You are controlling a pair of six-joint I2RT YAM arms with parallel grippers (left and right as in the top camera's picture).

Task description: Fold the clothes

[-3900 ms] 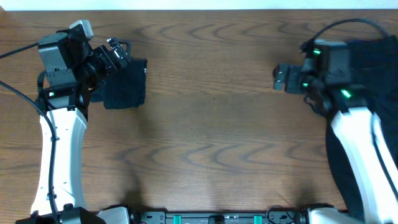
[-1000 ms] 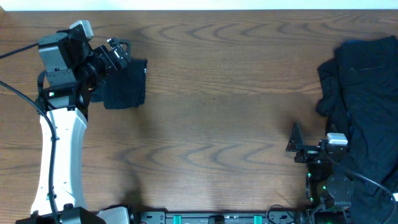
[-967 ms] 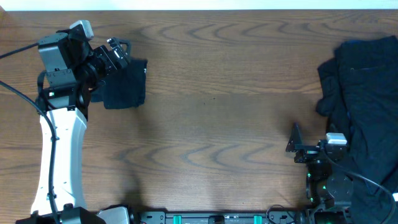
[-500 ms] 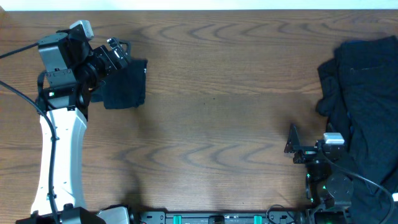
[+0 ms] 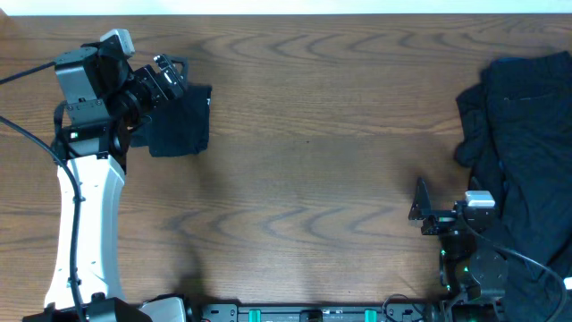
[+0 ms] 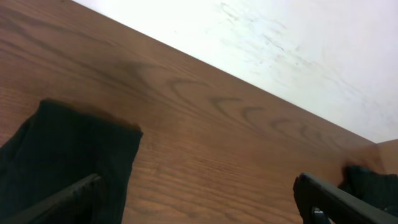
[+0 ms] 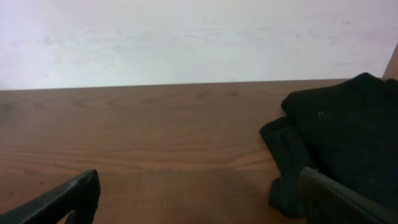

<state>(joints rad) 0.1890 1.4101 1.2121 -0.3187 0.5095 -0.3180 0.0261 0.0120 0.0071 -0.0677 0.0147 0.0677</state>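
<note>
— what's in view besides the work itself?
— a wooden table (image 5: pixel 304 179), dark brown, with wavy, looping grain running across its top.
— anything behind it?
— a white wall (image 7: pixel 186 37), meeting the table's far edge in both wrist views. it is plain, with faint grey scuff marks (image 6: pixel 261 31) in the left wrist view. from overhead it shows only as a thin pale strip along the top.

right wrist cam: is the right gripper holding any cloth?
No, the right gripper stands open with nothing in it; the dark clothes pile lies off to one side.
</note>
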